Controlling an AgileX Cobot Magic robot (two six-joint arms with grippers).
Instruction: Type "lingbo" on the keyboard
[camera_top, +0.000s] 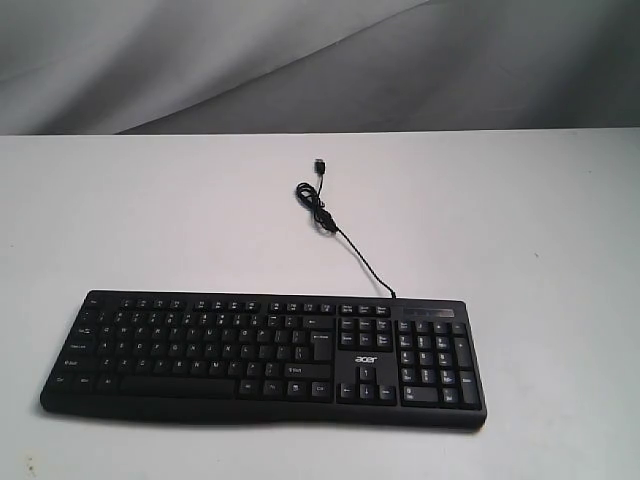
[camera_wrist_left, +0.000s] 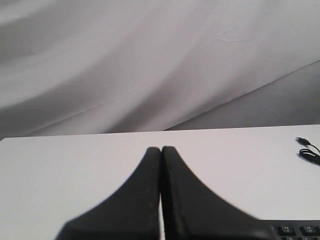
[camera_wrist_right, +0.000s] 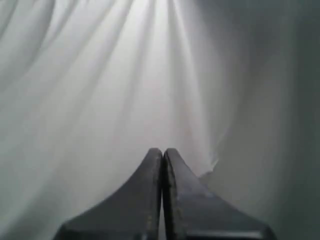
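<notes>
The wide black keyboard (camera_top: 265, 357) with white legends and an acer logo lies flat near the front of the white table (camera_top: 150, 220). Its thin black USB cable (camera_top: 345, 240) runs back from the rear right edge and ends in a loose plug. Neither arm shows in the exterior view. In the left wrist view my left gripper (camera_wrist_left: 161, 149) is shut with nothing between its fingers, held above the table, and a corner of the keyboard (camera_wrist_left: 295, 231) and the cable's plug (camera_wrist_left: 307, 150) show at the side. My right gripper (camera_wrist_right: 163, 150) is shut and empty, facing only cloth.
A grey and white cloth backdrop (camera_top: 300, 60) hangs behind the table's far edge. The table's white surface stretches bare on both sides of the cable and behind the keyboard.
</notes>
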